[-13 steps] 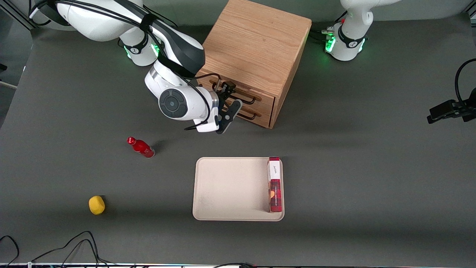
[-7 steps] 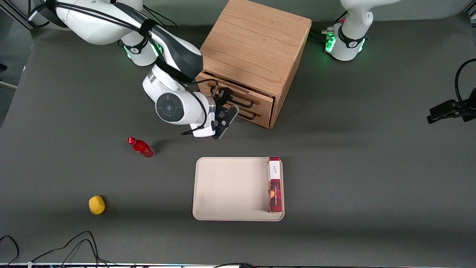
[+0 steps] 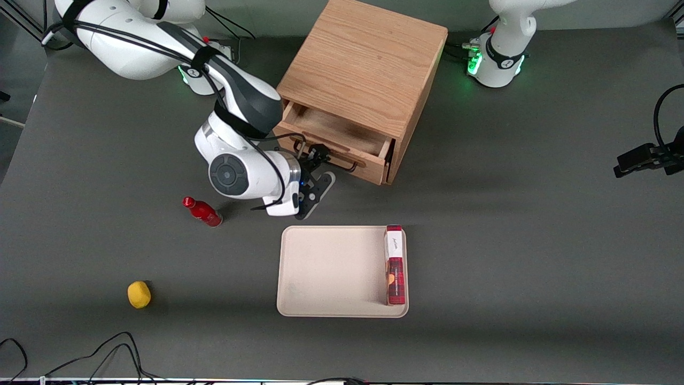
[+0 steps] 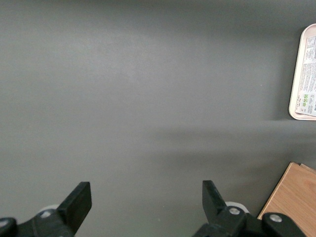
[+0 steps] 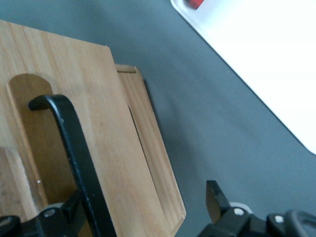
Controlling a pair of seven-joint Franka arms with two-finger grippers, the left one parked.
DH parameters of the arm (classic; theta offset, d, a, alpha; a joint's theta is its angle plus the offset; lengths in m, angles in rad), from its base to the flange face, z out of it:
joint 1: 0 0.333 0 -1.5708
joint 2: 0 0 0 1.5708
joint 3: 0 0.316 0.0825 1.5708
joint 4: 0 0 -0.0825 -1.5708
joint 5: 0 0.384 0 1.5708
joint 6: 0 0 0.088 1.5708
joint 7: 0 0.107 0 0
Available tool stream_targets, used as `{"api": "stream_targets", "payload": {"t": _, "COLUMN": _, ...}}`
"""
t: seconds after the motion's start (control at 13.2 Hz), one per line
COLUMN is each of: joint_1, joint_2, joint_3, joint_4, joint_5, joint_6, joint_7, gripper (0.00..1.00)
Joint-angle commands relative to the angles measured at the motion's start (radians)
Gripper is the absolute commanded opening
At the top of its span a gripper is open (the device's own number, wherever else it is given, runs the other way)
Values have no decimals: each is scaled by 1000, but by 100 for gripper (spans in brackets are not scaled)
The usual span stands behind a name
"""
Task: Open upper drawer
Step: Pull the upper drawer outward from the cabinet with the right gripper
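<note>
The oak cabinet [image 3: 368,64] stands at the back middle of the table. Its upper drawer [image 3: 334,128] is pulled partly out toward the front camera, so its bare wood inside shows. My right gripper [image 3: 322,167] is at the drawer front, open, with one finger tucked against the thin black wire handle [image 3: 348,163]. In the right wrist view the handle [image 5: 74,148] runs over the light drawer front [image 5: 116,148]; one finger [image 5: 74,213] sits beside it, and the gripper [image 5: 143,207] spans the front's edge. The lower drawer is hidden under the pulled-out one in the front view.
A beige tray [image 3: 326,270] lies nearer the front camera than the cabinet, holding a red box [image 3: 395,264] along one rim. A red bottle [image 3: 203,212] and a yellow lump [image 3: 139,294] lie toward the working arm's end. The tray's corner shows in the right wrist view [image 5: 266,64].
The upper drawer has slid out of the cabinet toward the front camera. My gripper moved the same way with the handle, and the arm swung with it.
</note>
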Motion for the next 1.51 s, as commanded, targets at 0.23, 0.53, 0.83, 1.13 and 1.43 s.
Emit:
{"api": "stream_targets", "payload": {"t": 0.23, "joint_1": 6, "joint_2": 67, "joint_3": -31, "joint_4": 115, "joint_5": -25, "joint_6": -31, "joint_7": -47, "gripper": 100}}
{"api": "stream_targets", "payload": {"t": 0.53, "joint_1": 7, "joint_2": 116, "joint_3": -46, "joint_4": 212, "joint_5": -25, "joint_6": -69, "joint_7": -50, "gripper": 100}}
{"api": "stream_targets", "payload": {"t": 0.83, "joint_1": 9, "joint_2": 150, "joint_3": -57, "joint_4": 278, "joint_5": -25, "joint_6": -80, "joint_7": -96, "gripper": 100}}
{"api": "stream_targets", "payload": {"t": 1.13, "joint_1": 18, "joint_2": 181, "joint_3": -77, "joint_4": 333, "joint_5": -26, "joint_6": -80, "joint_7": -108, "gripper": 100}}
{"api": "stream_targets", "payload": {"t": 1.43, "joint_1": 20, "joint_2": 204, "joint_3": -95, "joint_4": 379, "joint_5": -26, "joint_6": -77, "joint_7": -150, "gripper": 100}}
